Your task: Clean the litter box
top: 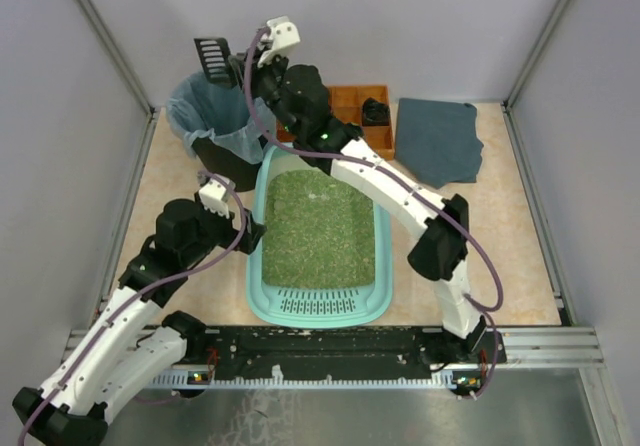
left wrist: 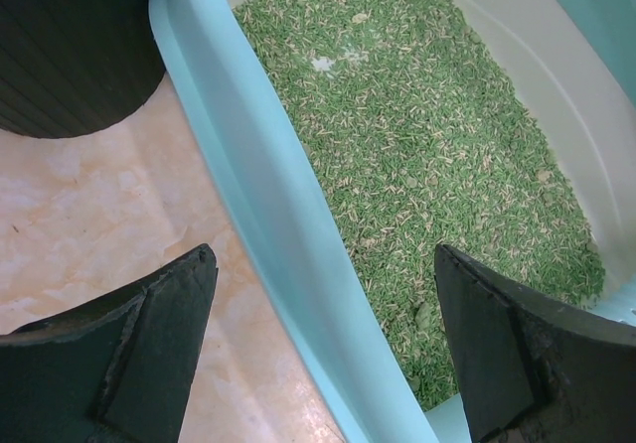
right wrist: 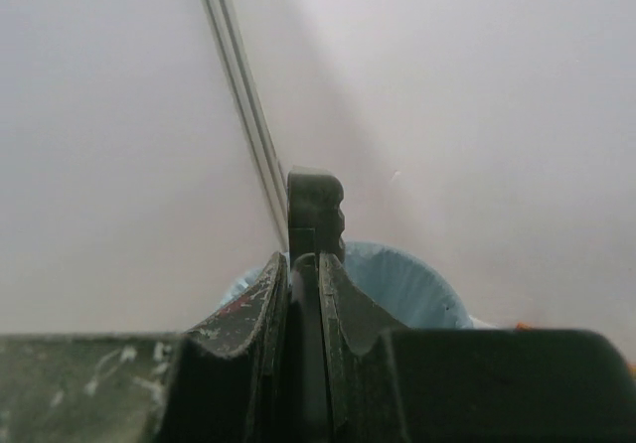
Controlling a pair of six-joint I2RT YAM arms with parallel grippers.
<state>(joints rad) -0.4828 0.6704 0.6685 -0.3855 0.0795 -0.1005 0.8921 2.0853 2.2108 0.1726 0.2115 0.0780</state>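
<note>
The light-teal litter box [top: 322,309] lies in the middle of the table, filled with green litter [top: 320,226]. My left gripper [top: 252,234] is open and straddles its left wall [left wrist: 268,195]: one finger is over the table, the other over the litter [left wrist: 437,145]. My left gripper [left wrist: 323,254] holds nothing. My right gripper [top: 243,66] is raised above the black bin [top: 210,116] and is shut on the handle of a black slotted scoop [top: 213,58]. In the right wrist view, the scoop handle [right wrist: 316,205] sticks up between the jaws of the right gripper [right wrist: 304,264]. The scoop looks empty.
The bin is lined with a pale blue bag [right wrist: 407,284] and stands just beyond the box's far left corner. An orange compartmented tray [top: 350,101] with a black object [top: 376,112] sits at the back. A dark grey cloth [top: 438,141] lies at the back right. Enclosure walls stand around the table.
</note>
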